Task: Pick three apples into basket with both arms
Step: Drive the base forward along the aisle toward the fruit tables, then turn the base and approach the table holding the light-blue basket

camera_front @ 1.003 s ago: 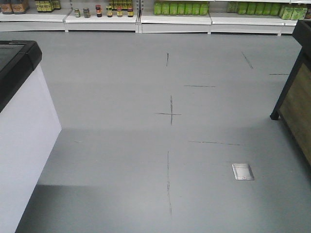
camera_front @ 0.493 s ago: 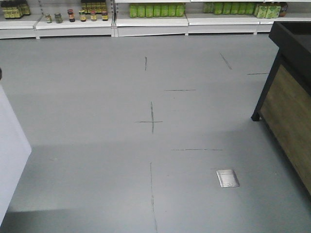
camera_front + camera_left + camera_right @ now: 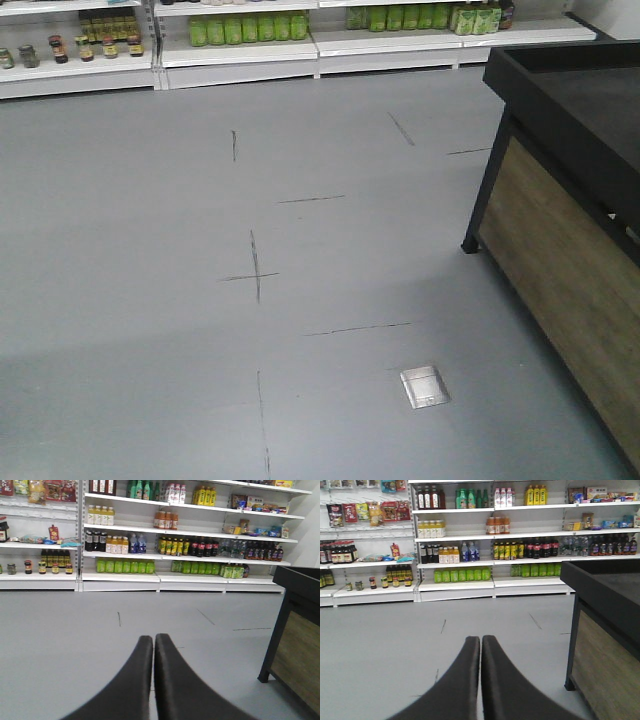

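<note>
No apples and no basket show in any view. In the left wrist view my left gripper (image 3: 153, 638) is shut, its two black fingers pressed together with nothing between them, pointing over bare grey floor toward the store shelves. My right gripper (image 3: 480, 639) in the right wrist view is likewise shut and holds nothing, aimed at the same shelves. The front view shows neither arm.
A black-topped display stand with wood-panelled sides (image 3: 560, 240) stands at the right, also in the wrist views (image 3: 605, 645) (image 3: 295, 640). White shelves of bottles and jars (image 3: 240, 45) line the far wall. A metal floor plate (image 3: 425, 386) lies in the grey floor (image 3: 150, 300).
The front view has swung to the right: the white cabinet at the left has left the frame, and the black stand at the right now fills much more of it.
</note>
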